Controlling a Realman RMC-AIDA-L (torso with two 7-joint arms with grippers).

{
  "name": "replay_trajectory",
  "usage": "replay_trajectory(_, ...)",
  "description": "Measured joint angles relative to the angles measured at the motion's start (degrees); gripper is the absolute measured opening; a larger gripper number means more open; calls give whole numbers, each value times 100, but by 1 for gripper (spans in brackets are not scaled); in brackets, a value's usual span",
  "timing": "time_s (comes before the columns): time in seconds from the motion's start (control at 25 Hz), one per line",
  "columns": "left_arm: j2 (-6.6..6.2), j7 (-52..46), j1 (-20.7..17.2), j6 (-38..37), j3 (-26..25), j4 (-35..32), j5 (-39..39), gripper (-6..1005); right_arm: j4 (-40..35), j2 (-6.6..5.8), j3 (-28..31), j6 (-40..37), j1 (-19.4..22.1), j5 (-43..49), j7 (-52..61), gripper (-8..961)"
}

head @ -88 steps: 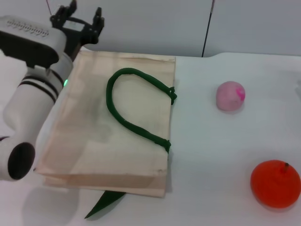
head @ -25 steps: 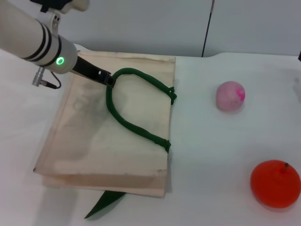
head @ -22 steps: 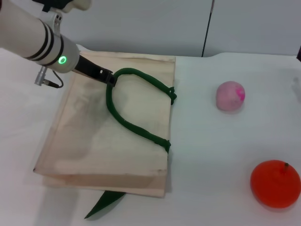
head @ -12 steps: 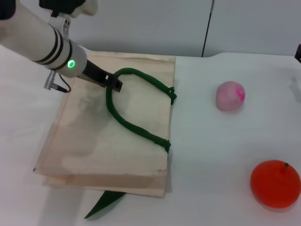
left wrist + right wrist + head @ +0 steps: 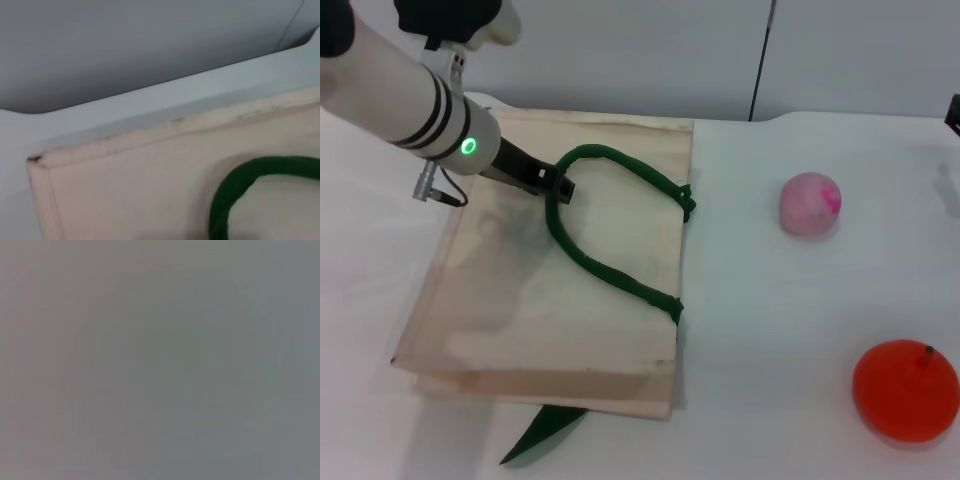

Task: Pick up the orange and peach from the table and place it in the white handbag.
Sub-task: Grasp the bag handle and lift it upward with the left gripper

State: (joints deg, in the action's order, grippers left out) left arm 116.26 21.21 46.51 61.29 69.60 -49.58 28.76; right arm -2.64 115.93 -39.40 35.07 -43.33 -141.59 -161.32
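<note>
A: L gripper (image 5: 558,186)? 
B: Tips at the green handle (image 5: 605,262) on white handbag (image 5: 510,300); aperture can't tell. Moved slightly right vs 0.5 s ago.
A: Fruit?
B: Peach (image 5: 809,204), orange (image 5: 905,390) on table, right of bag.

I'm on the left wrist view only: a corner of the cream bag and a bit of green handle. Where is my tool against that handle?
Observer: In the head view, the left tool is at the far left part of the green handle loop, over the white handbag, which lies flat.
Operator: Are the fruits near it?
Observer: No. The peach lies on the table to the bag's right, apart from it.
Operator: And the orange?
Observer: The orange is also on the right, nearer the robot than the peach and apart from it.
</note>
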Motion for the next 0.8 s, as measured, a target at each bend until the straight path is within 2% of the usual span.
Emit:
replay_trajectory(0.52,-6,0,41,-299,0,234,-3,452,0,9,-58,0,-13,0,4,759)
replay_trajectory(0.8,-12,19,280,-458,6,625,-10,450,0,8,-58,0,-42,0,12,759)
